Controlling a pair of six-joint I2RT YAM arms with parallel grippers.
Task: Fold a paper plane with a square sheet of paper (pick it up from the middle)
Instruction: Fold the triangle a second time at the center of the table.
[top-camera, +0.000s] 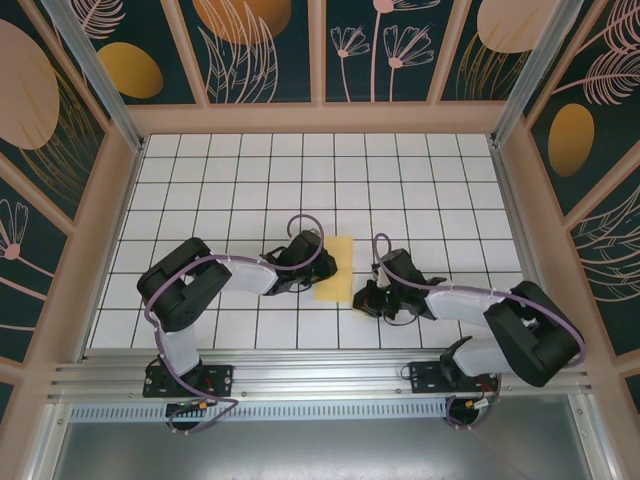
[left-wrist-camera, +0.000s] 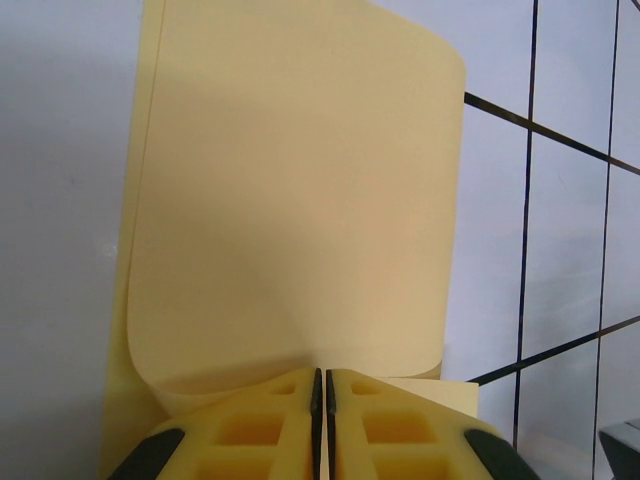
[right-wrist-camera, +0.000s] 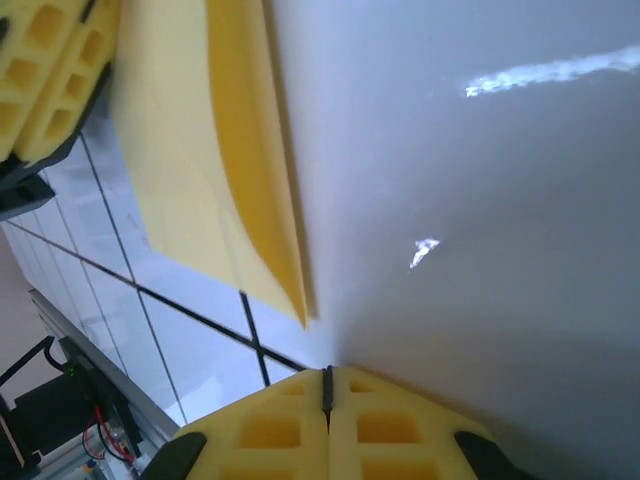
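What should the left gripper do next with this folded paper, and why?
Probably press the left gripper along the fold. The square sheet of paper is doubled over, but the bend beside its shut jaws is rounded, not creased, and the upper layer gapes. The right gripper is shut, clear of the paper.

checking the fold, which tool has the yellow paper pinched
The left tool, its jaws shut on the curled-over square sheet of paper. The right tool is shut too, but empty, beside the sheet.

Smooth matt sheet of paper (left-wrist-camera: 300, 200), glossy white tiles (right-wrist-camera: 480, 200), matt yellow plastic left tool (left-wrist-camera: 321, 378)
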